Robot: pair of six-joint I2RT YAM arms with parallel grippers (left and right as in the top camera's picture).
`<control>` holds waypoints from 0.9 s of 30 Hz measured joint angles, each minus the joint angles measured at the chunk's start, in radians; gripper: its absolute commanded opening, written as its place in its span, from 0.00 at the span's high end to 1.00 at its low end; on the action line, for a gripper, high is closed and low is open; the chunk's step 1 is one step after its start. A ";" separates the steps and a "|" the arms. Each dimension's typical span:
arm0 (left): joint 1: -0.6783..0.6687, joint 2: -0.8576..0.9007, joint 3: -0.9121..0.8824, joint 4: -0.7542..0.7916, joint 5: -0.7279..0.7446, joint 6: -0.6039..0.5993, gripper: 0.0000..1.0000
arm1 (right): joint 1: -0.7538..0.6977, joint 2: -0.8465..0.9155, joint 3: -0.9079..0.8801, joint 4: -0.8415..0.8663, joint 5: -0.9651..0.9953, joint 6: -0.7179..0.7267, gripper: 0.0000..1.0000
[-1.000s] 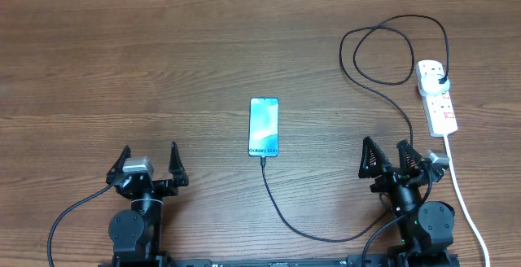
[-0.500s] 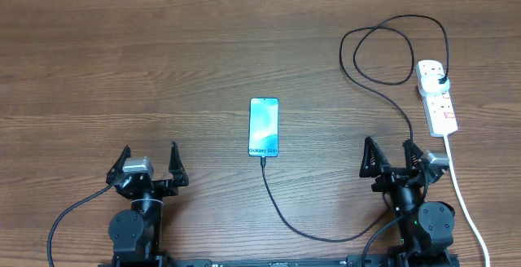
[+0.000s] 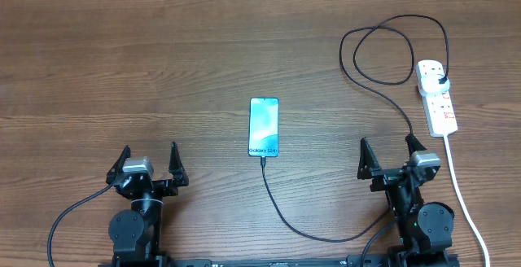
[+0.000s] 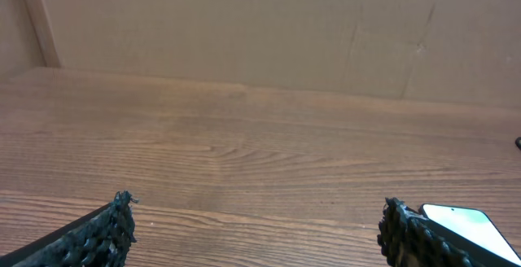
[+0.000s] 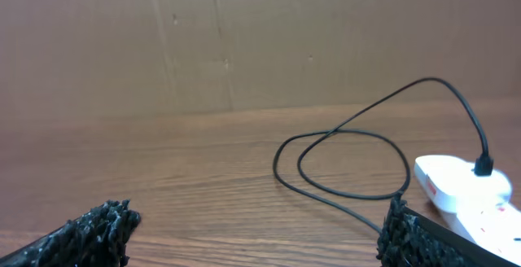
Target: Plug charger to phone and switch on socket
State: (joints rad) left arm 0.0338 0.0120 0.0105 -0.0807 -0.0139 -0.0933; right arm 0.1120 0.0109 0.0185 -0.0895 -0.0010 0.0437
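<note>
Phone [image 3: 264, 127] is seen lying flat on the worktop [image 3: 163, 55] with its screen lit, ahead of both arms, forward and to the right of the left fingers [image 3: 172, 163] and forward and to the left of the right fingers [image 3: 365, 159]. The charger [image 3: 267, 184] is joined to the phone's near edge. From there it is led back past the right fingers, looped ahead of them, and ended in a black plug [image 3: 440, 80] seated in the socket [image 3: 437, 96]. The socket is placed ahead and slightly right of the right fingers, and a white cord [image 3: 460, 190] is trailed past their right side. Both pairs of fingers are spread wide, and nothing is held. The switch position cannot be told.
</note>
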 measured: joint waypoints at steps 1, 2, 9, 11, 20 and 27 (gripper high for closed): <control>0.000 0.000 0.000 0.000 0.000 0.000 0.00 | 0.000 0.000 0.000 0.000 -0.002 -0.019 0.00; 0.000 0.000 0.000 0.000 0.000 0.000 0.01 | 0.000 0.000 0.000 0.000 -0.003 -0.040 0.00; 0.000 0.000 0.000 0.000 0.000 0.000 0.00 | 0.000 0.000 0.000 0.000 -0.010 -0.125 0.00; 0.000 0.000 0.000 0.000 0.000 0.000 0.01 | 0.000 0.000 0.000 0.000 -0.011 -0.134 0.00; 0.000 0.000 0.000 0.000 0.000 0.000 0.01 | 0.000 0.000 0.000 0.000 -0.011 -0.143 0.00; 0.000 0.000 0.000 0.000 0.000 0.000 0.00 | 0.000 0.000 0.000 0.000 -0.011 -0.145 0.00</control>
State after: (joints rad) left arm 0.0338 0.0120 0.0105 -0.0811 -0.0139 -0.0933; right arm 0.1120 0.0109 0.0185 -0.0898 -0.0116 -0.1017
